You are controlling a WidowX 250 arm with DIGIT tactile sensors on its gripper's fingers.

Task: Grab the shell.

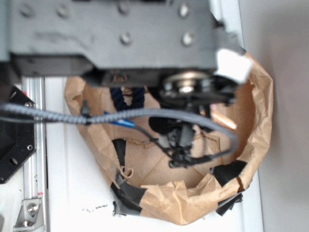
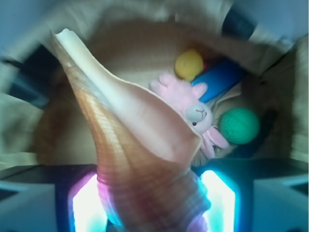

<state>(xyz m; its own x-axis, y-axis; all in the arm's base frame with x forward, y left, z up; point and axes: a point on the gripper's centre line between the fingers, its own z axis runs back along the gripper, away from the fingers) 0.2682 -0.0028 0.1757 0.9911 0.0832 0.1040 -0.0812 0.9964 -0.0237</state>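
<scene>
The shell [image 2: 140, 145], tan-orange with ribbed whorls and a pale pinkish opening, fills the middle of the wrist view. Its pointed tail reaches to the upper left. My gripper [image 2: 153, 203] is shut on the shell's ribbed whorled end, which sits between the two glowing finger pads [image 2: 87, 208]. The shell appears raised above the other items in the bag. In the exterior view my gripper [image 1: 181, 147] hangs inside the brown paper bag [image 1: 256, 121], and the arm hides part of the shell.
Behind the shell lie a pink plush bunny [image 2: 190, 108], a yellow ball [image 2: 189, 64], a blue stick-like object [image 2: 219, 79] and a green ball [image 2: 240, 125]. The bag's crumpled walls ring the gripper. Cables [image 1: 58, 116] cross the bag's left side.
</scene>
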